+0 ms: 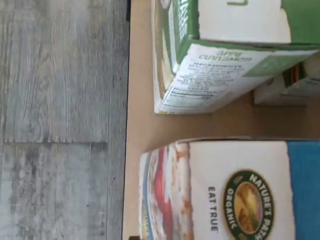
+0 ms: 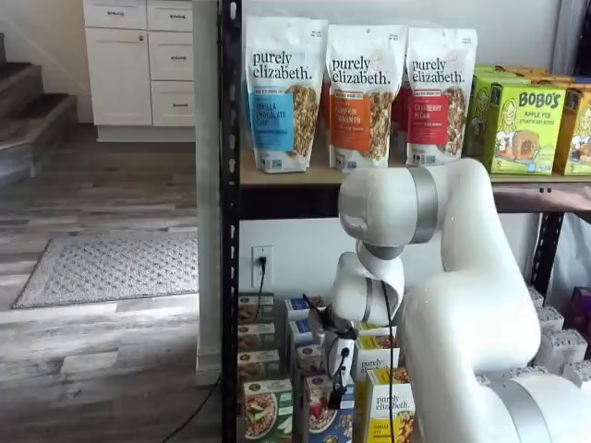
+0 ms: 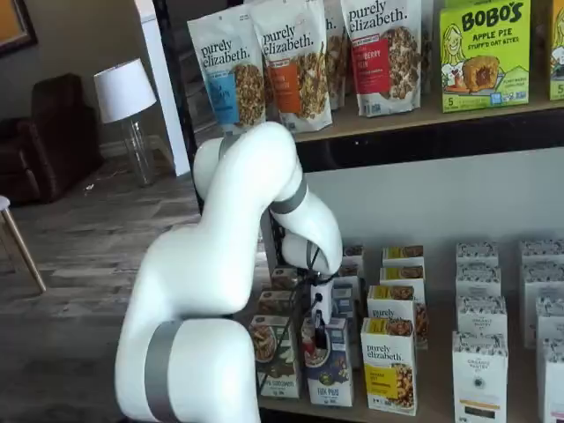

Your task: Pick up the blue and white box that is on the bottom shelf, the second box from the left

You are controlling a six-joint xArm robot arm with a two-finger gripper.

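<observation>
- Blue front, white top band — the blue and white box (image 3: 329,366) stands upright at the front edge of the bottom shelf (image 3: 441,407), in both shelf views (image 2: 330,413).
- Just beside the blue and white box, on the side toward the rack's black post (image 2: 229,221), stands a green-fronted box (image 3: 275,357); on its other side stands a yellow-fronted box (image 3: 389,365).
- Behind the blue and white box, more small boxes of the same kinds stand in rows running toward the white wall.
- Directly above the blue and white box hangs the gripper (image 3: 318,324), its white body and black fingers pointing down at the box's top, with a black cable beside it.
- Its fingers stand as wide apart as they go and have hold of nothing; the shelf views show them side-on, so no gap is plainly visible there.
- From the wrist view, the blue and white box's white top (image 1: 240,192) shows a round green logo, and the green-fronted box (image 1: 225,55) lies across a strip of tan shelf board from it.
- On the tier well above the blue and white box, granola bags (image 2: 365,97) stand in a row.
</observation>
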